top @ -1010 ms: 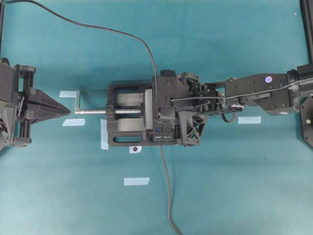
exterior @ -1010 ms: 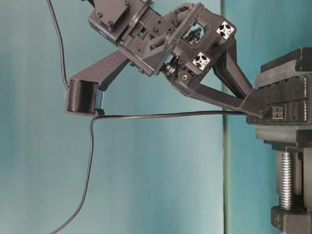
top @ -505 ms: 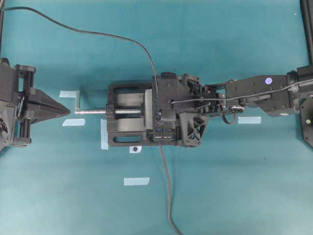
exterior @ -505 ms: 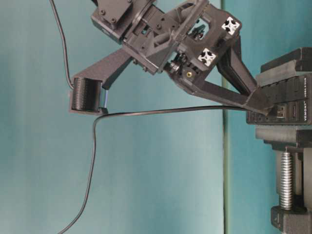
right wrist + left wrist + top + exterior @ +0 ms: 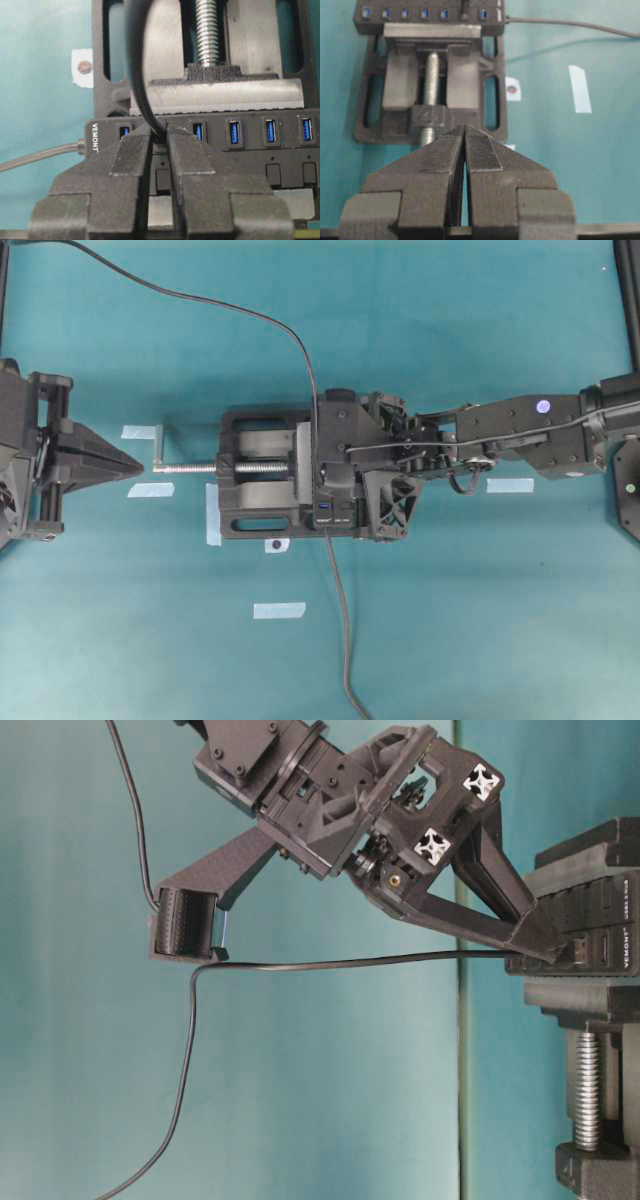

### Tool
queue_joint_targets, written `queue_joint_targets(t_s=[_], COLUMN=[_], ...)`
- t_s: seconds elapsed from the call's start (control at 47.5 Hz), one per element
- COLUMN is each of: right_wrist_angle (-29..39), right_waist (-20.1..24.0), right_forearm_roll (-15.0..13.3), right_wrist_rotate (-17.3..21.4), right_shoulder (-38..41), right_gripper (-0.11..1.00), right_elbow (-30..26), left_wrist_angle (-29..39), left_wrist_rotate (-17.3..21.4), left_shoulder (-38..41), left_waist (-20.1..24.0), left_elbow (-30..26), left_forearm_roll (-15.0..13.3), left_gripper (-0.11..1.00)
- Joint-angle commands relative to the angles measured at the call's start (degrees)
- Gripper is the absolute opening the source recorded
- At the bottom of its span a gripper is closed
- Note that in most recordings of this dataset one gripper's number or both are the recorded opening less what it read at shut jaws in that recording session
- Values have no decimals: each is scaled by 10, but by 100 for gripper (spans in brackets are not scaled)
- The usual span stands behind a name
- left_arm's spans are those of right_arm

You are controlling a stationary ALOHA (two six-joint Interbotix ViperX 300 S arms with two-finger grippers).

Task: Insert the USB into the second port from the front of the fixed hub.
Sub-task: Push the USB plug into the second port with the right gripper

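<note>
The fixed hub (image 5: 250, 146), a black bar with blue ports, is clamped in a black vise (image 5: 258, 502). My right gripper (image 5: 160, 131) is shut on the USB (image 5: 160, 138), a small dark plug whose black cable (image 5: 134, 65) arches up and away. The plug sits at the second port from the hub's labelled end; how deep it sits is hidden by the fingers (image 5: 131, 152). From the table level the right gripper (image 5: 545, 948) presses against the hub (image 5: 600, 920). The left wrist view shows the plug (image 5: 464, 9) on the hub (image 5: 427, 21). My left gripper (image 5: 465, 129) is shut, empty, far left of the vise.
The vise's silver screw (image 5: 195, 468) points toward the left gripper (image 5: 135, 466). The hub's own cable (image 5: 343, 630) runs from its front end to the near table edge. Pale tape strips (image 5: 278, 610) lie on the teal table (image 5: 150, 640).
My right gripper has moved slightly closer against the hub with the plug in it, and the cable has shifted with it. The left arm has not moved.
</note>
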Motion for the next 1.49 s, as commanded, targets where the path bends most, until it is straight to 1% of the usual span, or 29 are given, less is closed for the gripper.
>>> queue_joint_targets(t_s=[0.0,0.379,1.01,1.347,1.473], right_wrist_angle=[9,9,44,44,45], right_waist=[4,5,5,6,5], right_forearm_roll=[1,0,1,1,1], right_wrist_rotate=[4,4,4,3,3], right_shoulder=[-4,8,11,26,25], right_gripper=[8,8,8,8,8], right_elbow=[-4,-4,-2,-20,-19], left_wrist_angle=[-5,-6,-6,-8,-8], left_wrist_rotate=[-1,-2,-2,-2,-2], left_shoulder=[3,3,3,2,1], left_waist=[-1,0,0,0,0], left_elbow=[-7,-7,-5,-4,-4], left_forearm_roll=[2,1,2,2,2], left_gripper=[0,0,0,0,0])
